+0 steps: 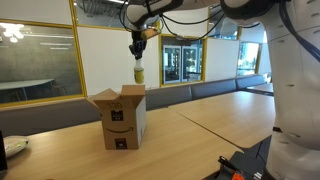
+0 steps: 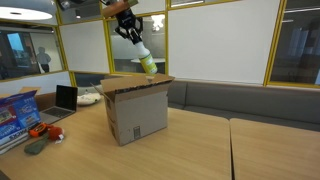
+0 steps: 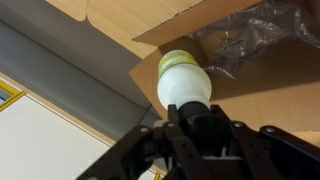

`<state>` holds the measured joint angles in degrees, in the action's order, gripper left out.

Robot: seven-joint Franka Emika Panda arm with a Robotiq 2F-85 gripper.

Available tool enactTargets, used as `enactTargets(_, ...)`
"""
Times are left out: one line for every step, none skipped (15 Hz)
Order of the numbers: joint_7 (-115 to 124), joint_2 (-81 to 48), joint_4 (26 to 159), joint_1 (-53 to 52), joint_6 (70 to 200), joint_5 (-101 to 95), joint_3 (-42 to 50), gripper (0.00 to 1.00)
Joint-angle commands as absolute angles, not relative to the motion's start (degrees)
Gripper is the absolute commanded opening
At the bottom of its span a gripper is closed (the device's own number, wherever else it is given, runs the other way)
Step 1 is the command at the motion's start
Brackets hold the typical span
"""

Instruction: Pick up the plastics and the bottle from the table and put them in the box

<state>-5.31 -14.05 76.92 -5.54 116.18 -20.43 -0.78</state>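
While crinkled clear plastic wrappers (image 3: pixel 245 35) already lie in the brown cardboard box (image 1: pixel 120 125), the hand (image 1: pixel 138 55) hangs clamped on the slim yellowish spray bottle (image 1: pixel 139 73) just above it, only the drop seemingly left.

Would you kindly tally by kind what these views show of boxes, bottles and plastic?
box: 2
bottle: 1, held in the hand above the box
plastic clump: 1, inside the box; separate pieces cannot be counted
Total: 4
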Motion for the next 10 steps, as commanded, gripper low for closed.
enactTargets(-5.52, -14.09, 77.19, -4.05, 119.29, -14.05, -1.32, 0.16)
enactTargets(-5.55, -13.82, 78.4, -3.43, 120.13, -11.09, -1.37, 0.16)
enactTargets(-5.46, -13.79, 79.42, -3.05, 120.97, -8.81, -1.34, 0.16)
enactTargets(-5.68, -13.63, 80.62, -2.61, 121.8, -6.42, -1.36, 0.15)
enactTargets(-5.75, -13.73, 81.66, -2.39, 122.53, -4.8, -1.32, 0.15)
enactTargets(-5.95, -13.75, 82.58, -2.09, 123.09, -3.07, -1.34, 0.15)
enactTargets(-5.99, -13.86, 83.6, -1.92, 123.71, -1.76, -1.36, 0.15)
enactTargets(-5.56, -14.18, 84.17, -1.64, 124.45, -1.18, -1.61, 0.15)
enactTargets(-4.82, -14.61, 84.88, -1.86, 125.6, -1.35, -1.42, 0.15)
enactTargets(-4.41, -15.28, 85.44, -2.23, 127.02, -2.05, -1.35, 0.15)
